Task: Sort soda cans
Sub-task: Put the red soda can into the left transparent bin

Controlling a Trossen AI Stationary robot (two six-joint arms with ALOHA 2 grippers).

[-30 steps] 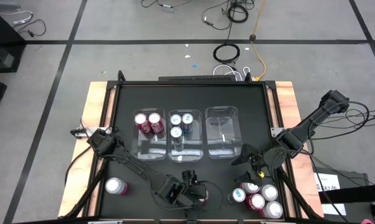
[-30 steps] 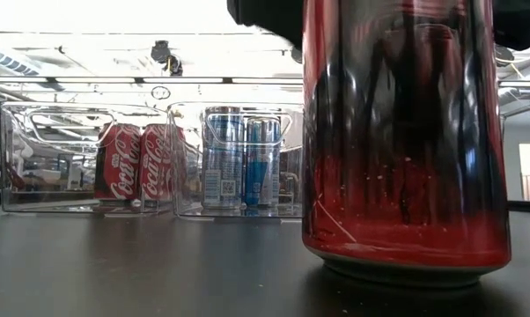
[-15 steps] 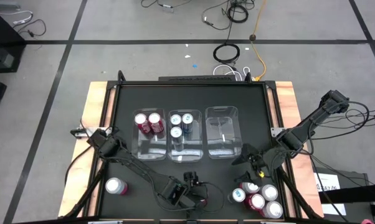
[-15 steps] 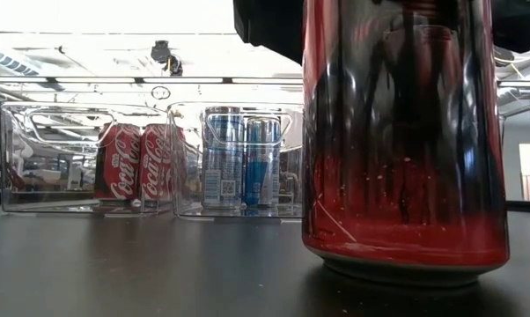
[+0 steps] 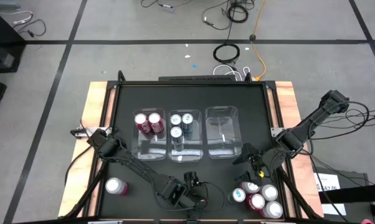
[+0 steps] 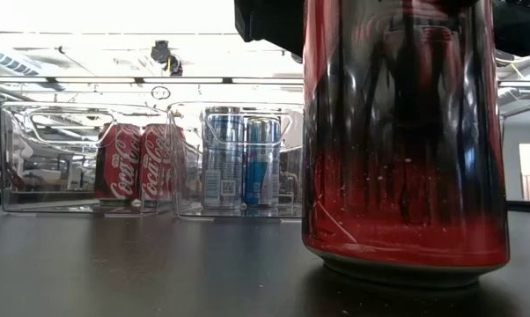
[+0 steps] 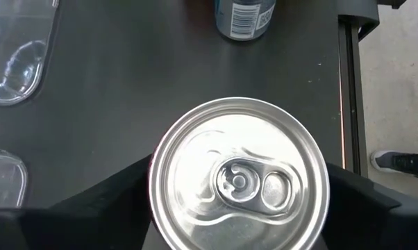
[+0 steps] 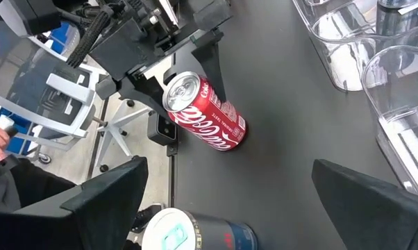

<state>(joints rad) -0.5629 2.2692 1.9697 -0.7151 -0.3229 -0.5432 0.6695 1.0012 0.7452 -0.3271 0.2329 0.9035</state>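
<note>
Left hand (image 5: 197,194) was low at the near edge of the black worktop (image 5: 237,99), fingers either side of an upright red soda can with a silver top (image 7: 240,184). From the right wrist view the dark fingers (image 8: 207,52) flanked that can's top (image 8: 202,111); can't tell whether they pressed on it or stood just clear, so I can't call it a grip. In the low view the same red can (image 6: 404,141) stood flat on the worktop, filling the frame.

Right hand (image 5: 251,163) hung spread wide above the near-right cluster, holding nothing. Its fingers (image 8: 105,191) showed well apart in its own wrist view.

Can positions:
- Left clear rectangular plastic bin (image 5: 139,151): two red cans (image 5: 149,122), upright at the far end.
- Middle clear bin (image 5: 186,152): three blue cans (image 5: 181,124), upright at the far end.
- Right clear bin (image 5: 222,151): no cans showed.
- Near-right corner: a tight cluster of cans (image 5: 257,199), red and blue among them, one blue can (image 8: 195,236) directly under the right hand.
- Near-left: one lone red can (image 5: 116,186), well apart from the rest.
</note>
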